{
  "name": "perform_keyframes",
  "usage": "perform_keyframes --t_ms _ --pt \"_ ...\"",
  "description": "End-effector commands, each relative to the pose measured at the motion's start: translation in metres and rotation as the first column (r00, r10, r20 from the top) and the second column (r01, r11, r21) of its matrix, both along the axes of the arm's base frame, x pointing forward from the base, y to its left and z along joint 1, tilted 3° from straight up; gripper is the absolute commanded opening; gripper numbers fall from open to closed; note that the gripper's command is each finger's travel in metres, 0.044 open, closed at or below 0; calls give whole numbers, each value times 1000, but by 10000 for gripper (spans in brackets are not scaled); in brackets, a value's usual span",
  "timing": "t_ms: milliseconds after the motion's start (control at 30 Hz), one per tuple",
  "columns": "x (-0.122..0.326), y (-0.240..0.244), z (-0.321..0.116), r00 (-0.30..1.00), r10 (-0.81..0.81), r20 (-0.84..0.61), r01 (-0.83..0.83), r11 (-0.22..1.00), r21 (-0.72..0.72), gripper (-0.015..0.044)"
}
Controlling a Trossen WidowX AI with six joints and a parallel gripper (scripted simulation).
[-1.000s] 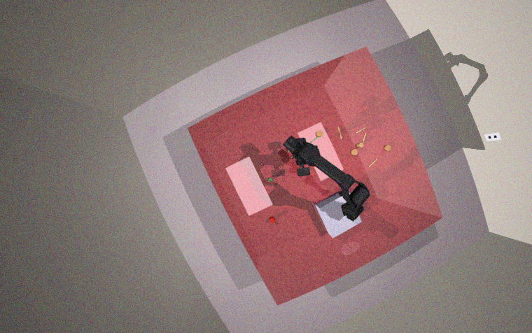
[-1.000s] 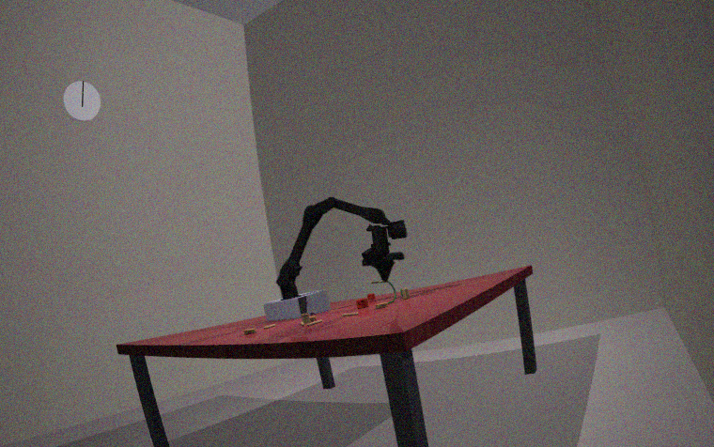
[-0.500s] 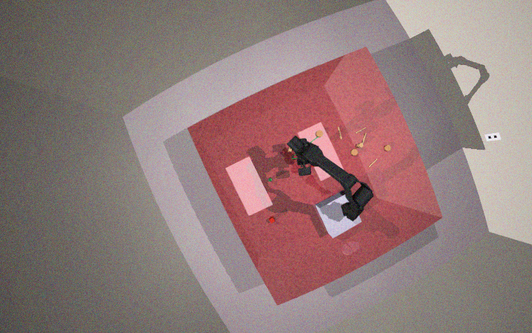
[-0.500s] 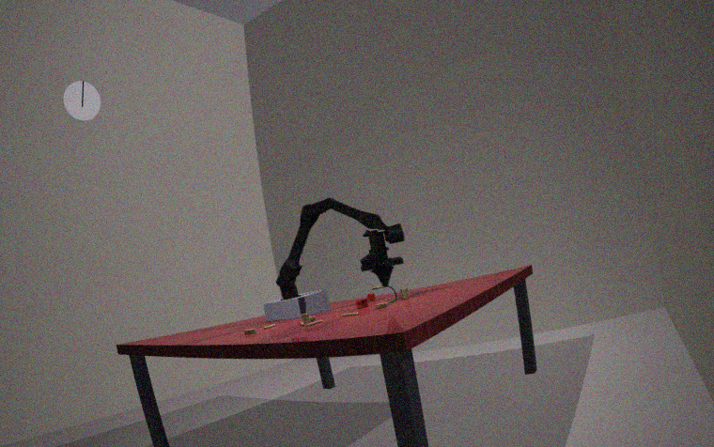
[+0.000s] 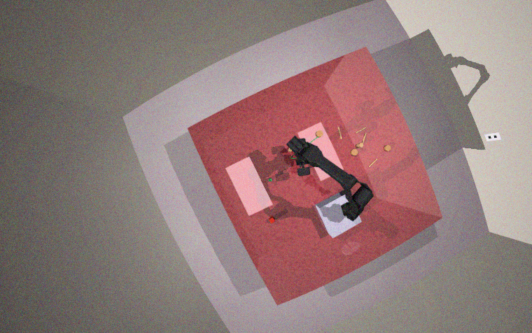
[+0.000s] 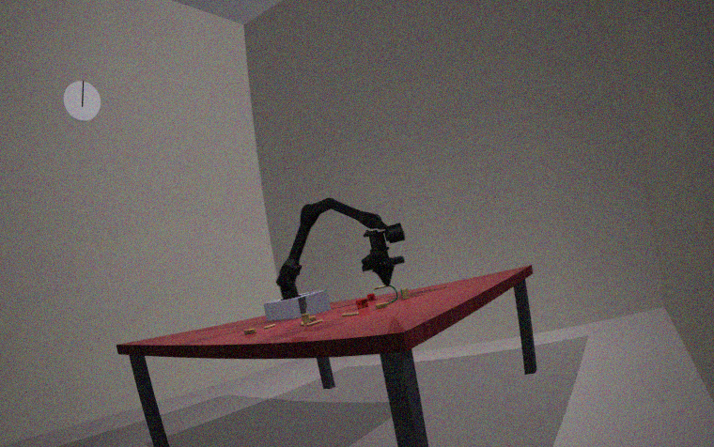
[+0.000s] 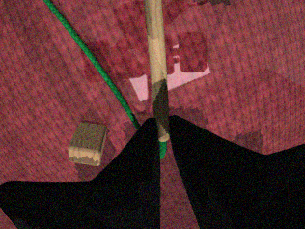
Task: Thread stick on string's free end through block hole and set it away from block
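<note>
My gripper (image 6: 388, 285) (image 7: 161, 125) is shut on a thin wooden stick (image 7: 156, 52) (image 6: 379, 287) near its string end. The stick is in the air and extends away from the fingertips. The green string (image 7: 89, 54) (image 6: 396, 296) (image 5: 313, 139) runs from the stick's held end to the round button (image 5: 319, 133) (image 6: 381, 305) on the table. The wooden block (image 7: 88, 143) (image 6: 404, 293) stands on the table, left of the fingers in the wrist view and apart from the stick. Its hole cannot be made out. The arm mostly hides it in the top view.
Loose sticks (image 5: 339, 133) (image 5: 372, 162) and round wooden pieces (image 5: 354, 152) (image 5: 387, 147) lie on the button's far side from the arm's tip. Two pink rectangles (image 5: 245, 184) (image 5: 333, 157), a small red object (image 5: 271, 220), a green one (image 5: 269, 180) and a pale box (image 5: 333, 231) at the arm's base also show.
</note>
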State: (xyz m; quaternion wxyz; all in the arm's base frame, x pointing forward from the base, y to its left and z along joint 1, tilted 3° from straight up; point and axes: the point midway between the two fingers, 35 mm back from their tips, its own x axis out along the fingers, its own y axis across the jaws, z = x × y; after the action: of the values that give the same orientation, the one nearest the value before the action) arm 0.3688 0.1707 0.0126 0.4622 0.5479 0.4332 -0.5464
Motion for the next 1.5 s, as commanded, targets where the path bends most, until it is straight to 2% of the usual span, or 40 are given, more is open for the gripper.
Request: perform_keyframes --t_ms 0,1467 --pt "1 6 -3 1000 -3 -8 3 1000 1 0" --pt "11 63 -5 1000 -2 -6 2 1000 12 0"
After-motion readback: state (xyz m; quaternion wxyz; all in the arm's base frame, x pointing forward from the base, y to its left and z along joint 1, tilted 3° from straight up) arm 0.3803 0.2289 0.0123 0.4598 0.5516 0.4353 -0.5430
